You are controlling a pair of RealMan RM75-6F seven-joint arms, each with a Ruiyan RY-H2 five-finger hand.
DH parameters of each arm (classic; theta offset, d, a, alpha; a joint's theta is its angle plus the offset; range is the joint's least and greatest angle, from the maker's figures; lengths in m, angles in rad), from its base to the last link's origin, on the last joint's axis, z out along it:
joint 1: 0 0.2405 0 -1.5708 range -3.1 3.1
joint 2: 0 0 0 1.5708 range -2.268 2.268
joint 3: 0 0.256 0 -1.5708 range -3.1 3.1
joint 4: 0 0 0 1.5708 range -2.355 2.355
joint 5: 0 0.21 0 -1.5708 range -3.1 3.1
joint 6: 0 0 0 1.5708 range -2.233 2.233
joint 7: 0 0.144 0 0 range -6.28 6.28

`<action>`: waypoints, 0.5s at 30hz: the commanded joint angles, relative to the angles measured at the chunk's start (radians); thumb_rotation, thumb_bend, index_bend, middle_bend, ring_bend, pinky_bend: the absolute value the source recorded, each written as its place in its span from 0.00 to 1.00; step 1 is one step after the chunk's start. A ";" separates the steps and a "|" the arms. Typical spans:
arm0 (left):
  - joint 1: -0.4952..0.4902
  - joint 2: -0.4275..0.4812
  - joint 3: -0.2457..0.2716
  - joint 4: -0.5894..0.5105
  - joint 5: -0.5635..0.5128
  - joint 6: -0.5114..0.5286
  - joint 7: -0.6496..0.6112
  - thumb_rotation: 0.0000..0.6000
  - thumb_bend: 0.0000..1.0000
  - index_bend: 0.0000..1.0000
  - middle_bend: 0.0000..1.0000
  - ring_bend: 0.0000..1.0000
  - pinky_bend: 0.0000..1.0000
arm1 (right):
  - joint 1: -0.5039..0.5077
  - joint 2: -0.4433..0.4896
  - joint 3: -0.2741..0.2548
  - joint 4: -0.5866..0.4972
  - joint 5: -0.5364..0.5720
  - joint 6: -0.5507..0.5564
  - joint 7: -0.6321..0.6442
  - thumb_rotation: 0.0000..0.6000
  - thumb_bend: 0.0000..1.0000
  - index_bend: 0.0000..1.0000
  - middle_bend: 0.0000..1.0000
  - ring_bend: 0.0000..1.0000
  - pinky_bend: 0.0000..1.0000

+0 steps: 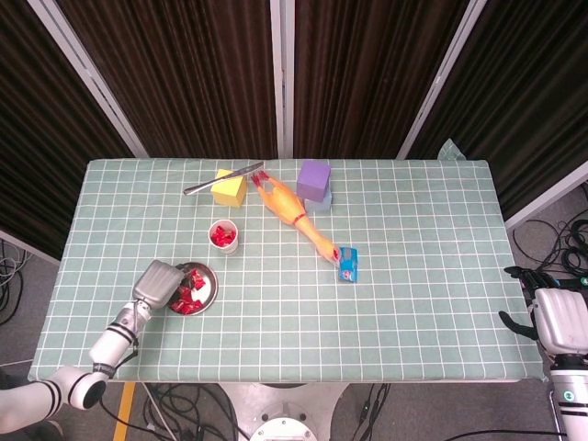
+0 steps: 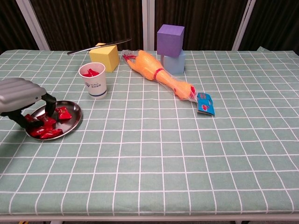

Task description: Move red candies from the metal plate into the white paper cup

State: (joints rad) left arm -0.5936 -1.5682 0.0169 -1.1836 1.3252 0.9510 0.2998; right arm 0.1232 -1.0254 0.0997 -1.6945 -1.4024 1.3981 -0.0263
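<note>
left hand (image 2: 21, 95) reaching down into the metal plate (image 2: 74, 122), fingers curled among the red candies (image 2: 46, 126), grasp unclear | white paper cup (image 2: 93, 80) standing just behind plate, candies inside | right hand (image 1: 559, 317) hanging off desk (image 2: 187, 154) edge, fingers spread, holding nothing

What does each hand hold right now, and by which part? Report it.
The left hand reaches into the metal plate among the red candies; whether it grips one cannot be told. The right hand, off the table, holds nothing.
</note>
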 commanded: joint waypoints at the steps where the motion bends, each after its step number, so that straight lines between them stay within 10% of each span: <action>1: 0.003 -0.007 0.000 0.011 0.010 0.003 -0.009 1.00 0.35 0.54 0.53 0.91 1.00 | 0.001 0.000 0.001 -0.001 0.001 -0.001 -0.002 1.00 0.10 0.26 0.33 0.30 0.63; 15: 0.011 -0.030 -0.006 0.063 0.048 0.011 -0.084 1.00 0.40 0.66 0.66 0.92 1.00 | 0.000 0.003 0.001 -0.007 0.003 0.001 -0.008 1.00 0.10 0.26 0.33 0.30 0.63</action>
State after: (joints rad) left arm -0.5859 -1.6005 0.0136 -1.1205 1.3662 0.9527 0.2244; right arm 0.1232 -1.0222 0.1008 -1.7010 -1.3990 1.3989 -0.0342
